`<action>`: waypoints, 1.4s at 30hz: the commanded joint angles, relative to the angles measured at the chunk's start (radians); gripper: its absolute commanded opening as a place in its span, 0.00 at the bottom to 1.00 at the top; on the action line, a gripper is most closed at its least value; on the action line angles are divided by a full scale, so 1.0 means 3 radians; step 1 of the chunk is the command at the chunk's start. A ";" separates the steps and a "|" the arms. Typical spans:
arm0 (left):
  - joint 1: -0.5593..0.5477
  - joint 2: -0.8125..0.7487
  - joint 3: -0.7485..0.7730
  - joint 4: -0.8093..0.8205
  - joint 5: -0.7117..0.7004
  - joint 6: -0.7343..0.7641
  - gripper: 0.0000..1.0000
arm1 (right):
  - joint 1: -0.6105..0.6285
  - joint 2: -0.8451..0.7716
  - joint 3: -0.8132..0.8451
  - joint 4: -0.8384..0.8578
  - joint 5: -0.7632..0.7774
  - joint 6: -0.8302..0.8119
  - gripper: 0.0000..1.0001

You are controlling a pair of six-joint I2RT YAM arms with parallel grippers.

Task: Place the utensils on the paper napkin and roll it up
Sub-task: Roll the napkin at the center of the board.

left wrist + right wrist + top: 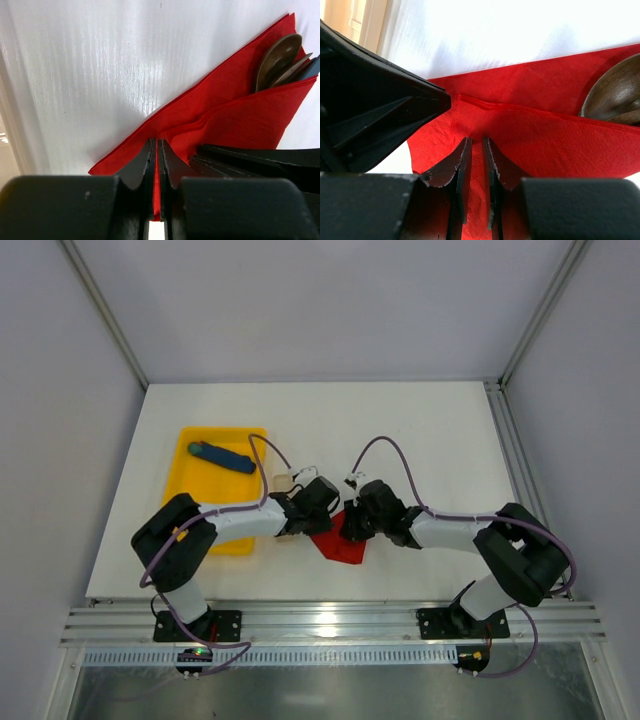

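Note:
The red paper napkin (341, 546) lies partly folded on the white table between both arms. One flap is folded over the brown wooden utensils (277, 57), whose rounded ends stick out of the fold (615, 95). My left gripper (320, 527) is at the napkin's left corner, its jaws (156, 142) almost together with a thin red strip of the napkin below showing between them. On the napkin's right side, my right gripper (351, 530) has its jaws (476, 140) a narrow gap apart, with red paper (560, 145) filling that gap.
A yellow tray (195, 490) stands on the left of the table and holds a blue stick-shaped object (222, 456). The two gripper heads sit very close together over the napkin. The table's front edge runs just below it.

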 commanded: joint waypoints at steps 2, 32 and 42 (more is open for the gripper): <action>-0.0001 -0.0184 0.0266 -0.0199 -0.0095 0.0063 0.17 | 0.0049 0.0085 0.0034 -0.0120 0.0126 -0.0003 0.23; -0.0001 0.0430 0.0461 -0.0357 0.0119 0.0335 0.03 | 0.0054 -0.0201 -0.0007 -0.0048 0.0044 0.0095 0.24; -0.0006 0.0358 0.0486 -0.0485 0.0017 0.0319 0.00 | 0.0049 -0.0396 0.0070 -0.0232 -0.0002 0.0059 0.25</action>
